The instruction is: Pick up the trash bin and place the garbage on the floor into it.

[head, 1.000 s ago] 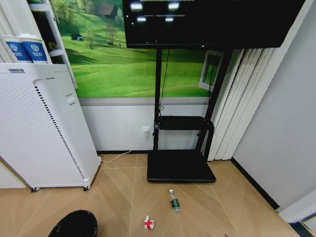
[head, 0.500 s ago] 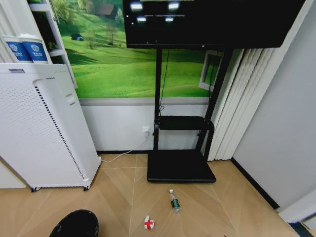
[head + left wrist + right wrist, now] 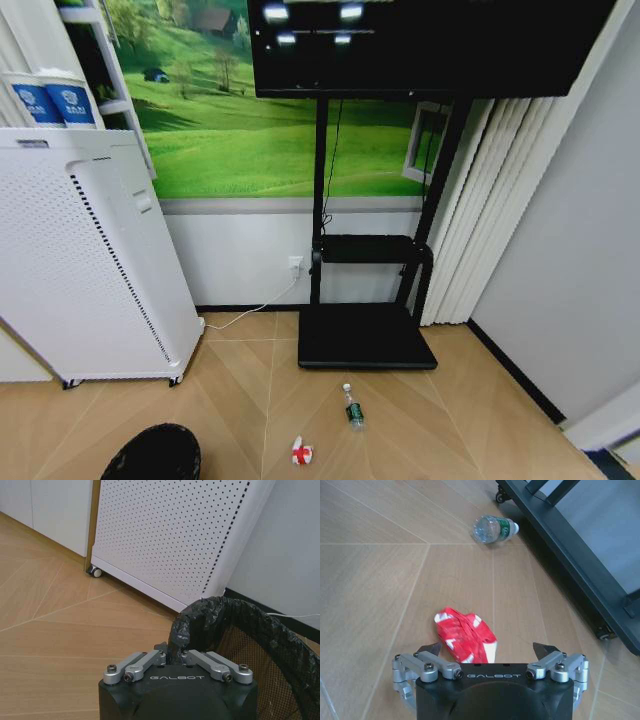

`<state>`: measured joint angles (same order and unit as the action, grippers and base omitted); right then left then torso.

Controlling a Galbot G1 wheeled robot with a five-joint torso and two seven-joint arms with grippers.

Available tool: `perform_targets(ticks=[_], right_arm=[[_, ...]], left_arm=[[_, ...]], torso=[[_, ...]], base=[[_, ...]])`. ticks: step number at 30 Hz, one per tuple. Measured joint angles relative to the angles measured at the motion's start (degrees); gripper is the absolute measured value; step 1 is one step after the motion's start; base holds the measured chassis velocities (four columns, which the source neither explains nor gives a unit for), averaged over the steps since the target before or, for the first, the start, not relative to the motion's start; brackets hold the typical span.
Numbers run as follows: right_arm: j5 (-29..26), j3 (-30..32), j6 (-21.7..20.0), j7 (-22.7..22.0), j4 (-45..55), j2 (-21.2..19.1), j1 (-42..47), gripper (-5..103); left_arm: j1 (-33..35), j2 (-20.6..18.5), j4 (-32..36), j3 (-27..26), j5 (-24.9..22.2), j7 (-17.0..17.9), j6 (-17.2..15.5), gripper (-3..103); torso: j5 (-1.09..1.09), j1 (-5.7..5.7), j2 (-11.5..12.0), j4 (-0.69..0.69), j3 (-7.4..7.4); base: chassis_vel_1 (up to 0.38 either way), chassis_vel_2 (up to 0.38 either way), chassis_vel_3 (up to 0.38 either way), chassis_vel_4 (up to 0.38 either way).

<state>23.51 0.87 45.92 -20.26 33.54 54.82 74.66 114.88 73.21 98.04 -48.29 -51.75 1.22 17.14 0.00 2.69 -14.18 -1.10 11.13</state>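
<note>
The trash bin (image 3: 152,456), a black mesh basket lined with a black bag, shows at the bottom left of the head view. My left gripper (image 3: 172,655) is shut on its rim (image 3: 200,625), with the bag bunched between the fingers. My right gripper (image 3: 488,650) hangs open just above the floor, its fingers spread, still short of a crumpled red-and-white wrapper (image 3: 465,636). That wrapper (image 3: 301,451) lies on the floor right of the bin. A small clear bottle with a green label (image 3: 353,408) lies beyond it (image 3: 493,529), near the stand base.
A tall white perforated appliance on casters (image 3: 90,260) stands close behind the bin (image 3: 170,535). The flat black TV-stand base (image 3: 366,337) sits on wheels just past the bottle (image 3: 570,540). Bare wood floor (image 3: 450,420) lies to the right.
The bin has edged slightly right and up at the bottom of the head view. The bottle and wrapper lie where they were.
</note>
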Motion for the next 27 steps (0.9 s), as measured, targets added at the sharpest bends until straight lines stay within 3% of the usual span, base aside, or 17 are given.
perform_targets(ticks=[23,27], right_arm=[[0.88,-4.03,0.09,0.1,-7.85,4.32,-7.91,101],[0.61,-5.25,0.1,0.12,-8.81,4.76,-8.77,86]], left_arm=[[0.83,0.06,1.64,-0.68,-1.75,-0.51,0.7,7],[0.88,-0.42,1.97,-0.91,-2.29,-0.53,0.7,7]], torso=[[-0.01,0.0,0.0,0.01,0.0],[-0.02,0.0,0.0,-0.02,0.0]], base=[[0.0,0.0,0.0,0.0],[0.0,0.0,0.0,0.0]])
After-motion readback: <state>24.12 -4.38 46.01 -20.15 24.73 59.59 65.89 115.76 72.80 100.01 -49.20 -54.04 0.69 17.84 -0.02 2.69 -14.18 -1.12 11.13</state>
